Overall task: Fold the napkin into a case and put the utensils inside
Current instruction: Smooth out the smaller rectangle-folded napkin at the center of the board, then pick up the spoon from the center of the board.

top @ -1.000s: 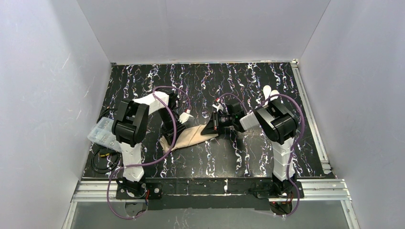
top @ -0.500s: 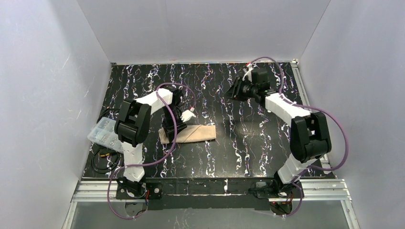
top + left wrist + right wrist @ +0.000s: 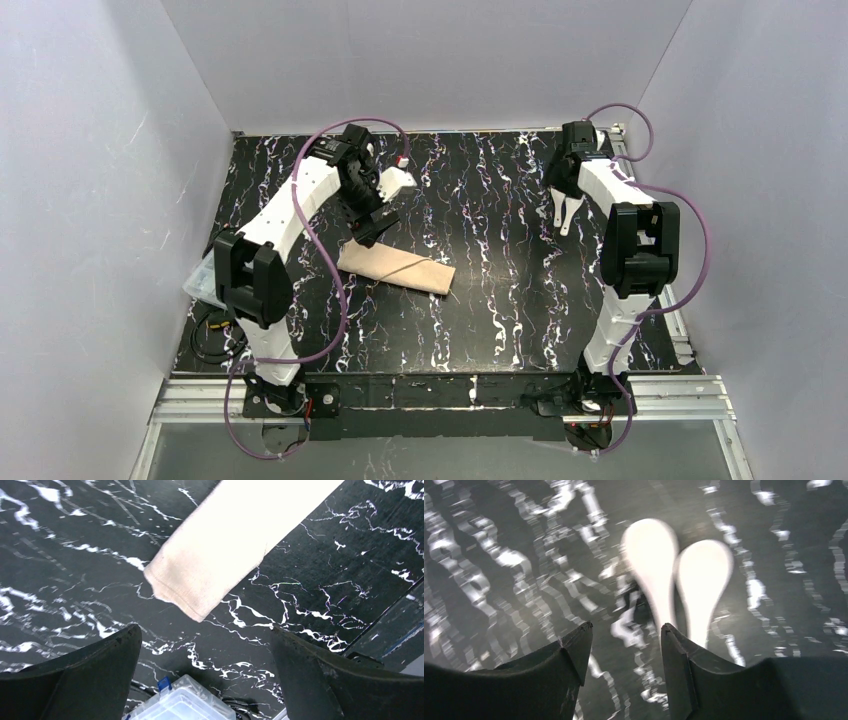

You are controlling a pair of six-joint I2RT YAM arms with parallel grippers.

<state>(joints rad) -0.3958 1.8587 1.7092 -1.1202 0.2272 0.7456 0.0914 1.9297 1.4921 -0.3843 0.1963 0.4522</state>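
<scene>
**Case lies folded, both grippers open and empty**

The case (image 3: 395, 268) lies flat on the black marbled table (image 3: 480, 300), left of the middle – a long narrow beige strip, a little slanted. The left gripper (image 3: 370, 226) hangs above its far left end. In the left wrist view its fingers (image 3: 100, 665) stand wide apart with nothing between them, and one short end of the case (image 3: 235, 540) is below, apart from both fingers. A clear plastic box (image 3: 180, 702) shows at the bottom edge.

The utensils (image 3: 566, 213) lie side by side near the far right corner, well apart from the case. The right gripper (image 3: 560, 185) is just over them. Its fingers (image 3: 569, 655) are moderately open and hold nothing – the two white spoons (image 3: 651, 565) are blurred there, bowls touching, handles reaching toward one fingertip.
</scene>
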